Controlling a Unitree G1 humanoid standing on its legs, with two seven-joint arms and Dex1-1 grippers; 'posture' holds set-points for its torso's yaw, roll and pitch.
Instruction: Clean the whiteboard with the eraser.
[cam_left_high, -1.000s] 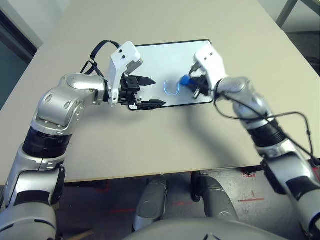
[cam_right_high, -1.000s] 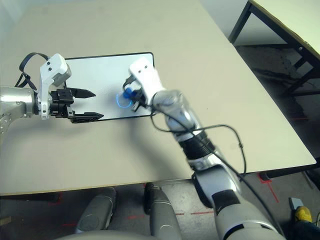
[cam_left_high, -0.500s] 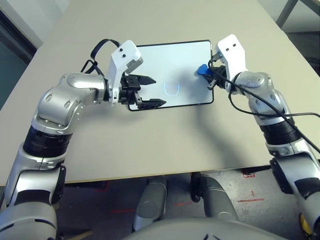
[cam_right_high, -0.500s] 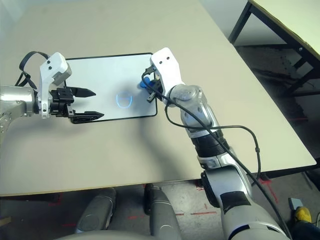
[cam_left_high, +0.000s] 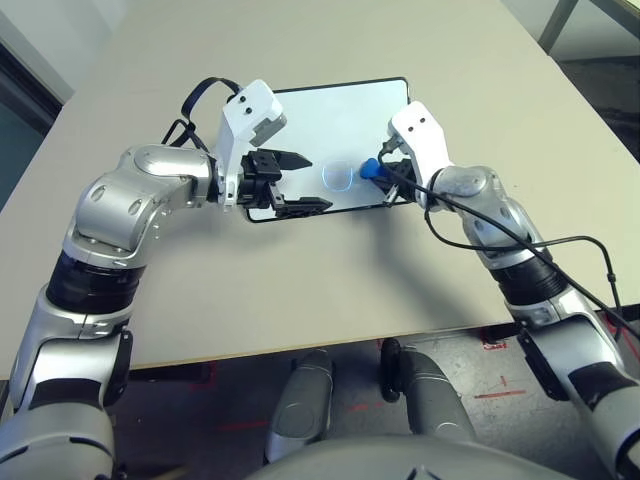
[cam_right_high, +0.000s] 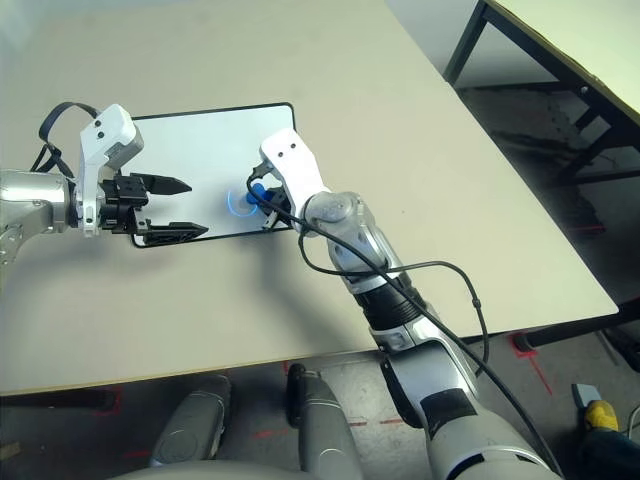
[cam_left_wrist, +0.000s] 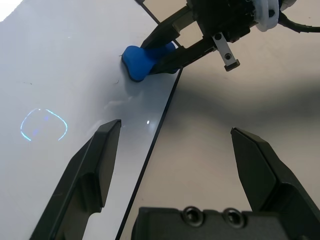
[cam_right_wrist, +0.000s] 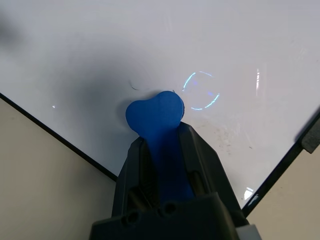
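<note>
The whiteboard (cam_left_high: 330, 120) lies flat on the tan table, with a glowing blue ring (cam_left_high: 337, 175) near its middle. My right gripper (cam_left_high: 383, 177) is shut on the blue eraser (cam_left_high: 369, 167). It presses the eraser's tip onto the board just right of the ring, close to the board's near edge. The right wrist view shows the eraser (cam_right_wrist: 155, 112) clamped between the fingers, with a faint scribble beside its tip. My left gripper (cam_left_high: 305, 183) is open with nothing in it, low over the board's near left part; the near edge runs between its fingers (cam_left_wrist: 95, 165).
The tan table (cam_left_high: 300, 290) stretches wide around the board on all sides. A second table (cam_right_high: 560, 50) stands off to the right across a gap of floor. A black cable (cam_left_high: 560, 245) loops off my right forearm.
Half a second ago the right gripper held the eraser at the board's right edge; it has swept back left to beside the ring. The left gripper has stayed put.
</note>
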